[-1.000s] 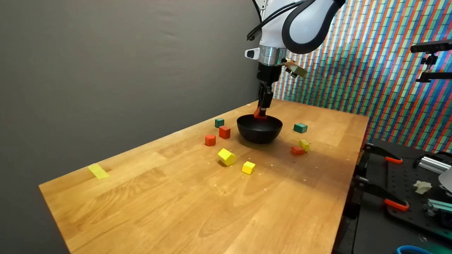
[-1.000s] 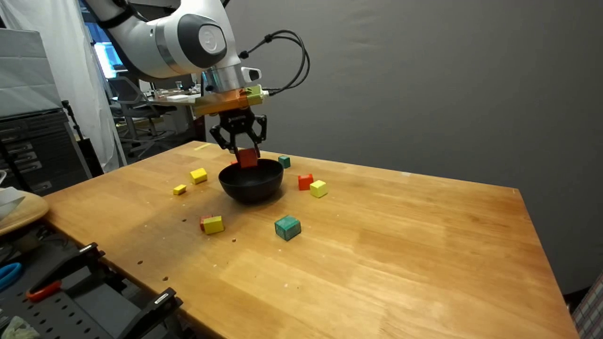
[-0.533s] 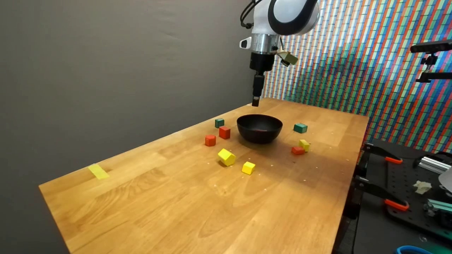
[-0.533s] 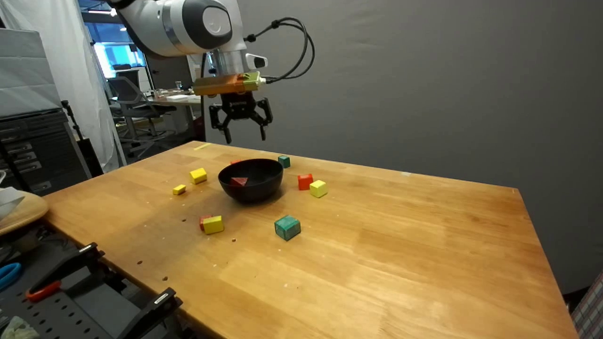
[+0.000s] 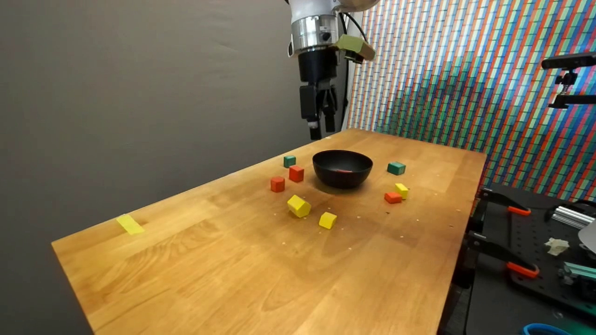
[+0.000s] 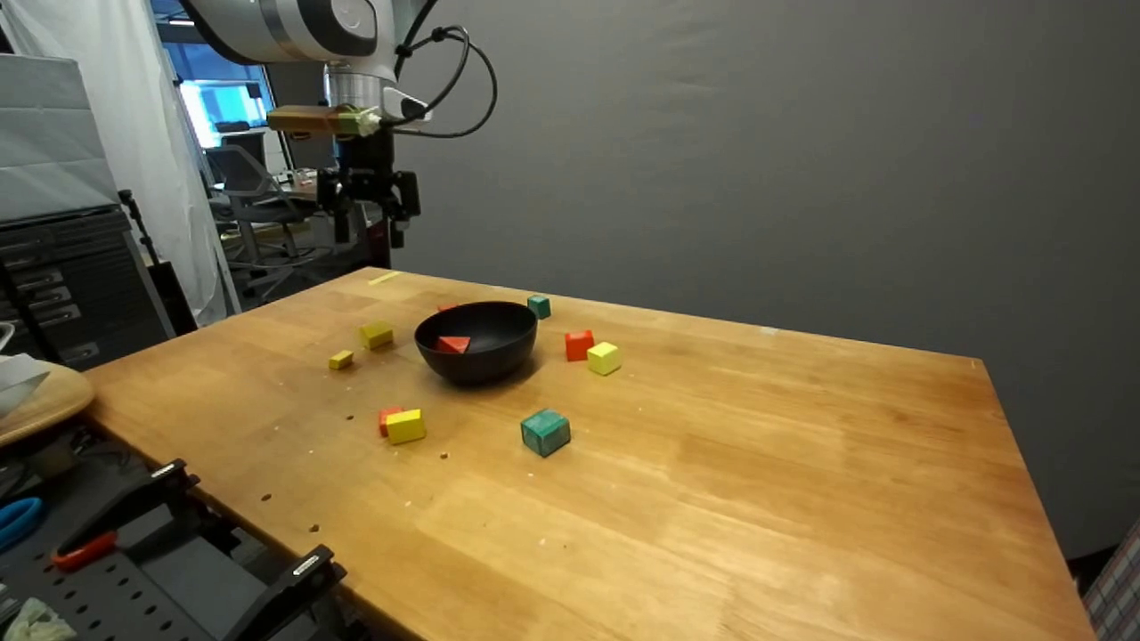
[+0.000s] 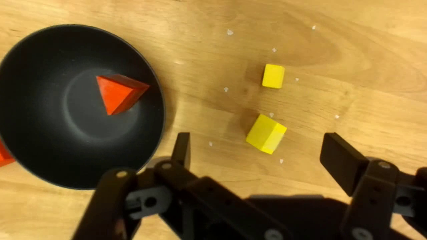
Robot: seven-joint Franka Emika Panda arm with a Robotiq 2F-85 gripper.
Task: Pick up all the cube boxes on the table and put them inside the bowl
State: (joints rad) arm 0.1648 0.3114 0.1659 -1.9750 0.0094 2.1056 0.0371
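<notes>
- The fingers are spread wide and hang above the desk.
- In the wrist view the larger yellow block lies on the desk, seen in the gap between the fingers.
- Just past it, ahead of the fingers in that view, is the smaller yellow block.
- The black bowl sits upright on the desk, left of the fingers in the wrist view.
- Inside it, on the side toward the fingers, lies a red triangular block; whether it leans on the bowl's side is hard to tell.
- In an exterior view a dark green block, a red block and a second red block stand lower than the fingers and to their left.
- In an exterior view an orange-red block lies just beside an upright yellow block, right of the fingers.
- A teal block sits well right of the fingers in both exterior views.
- In an exterior view the bowl stands between the fingers and a third red block, with a pale yellow block just beside that one.
- Well apart from the fingers, a yellow strip lies flat at the desk's edge.
</notes>
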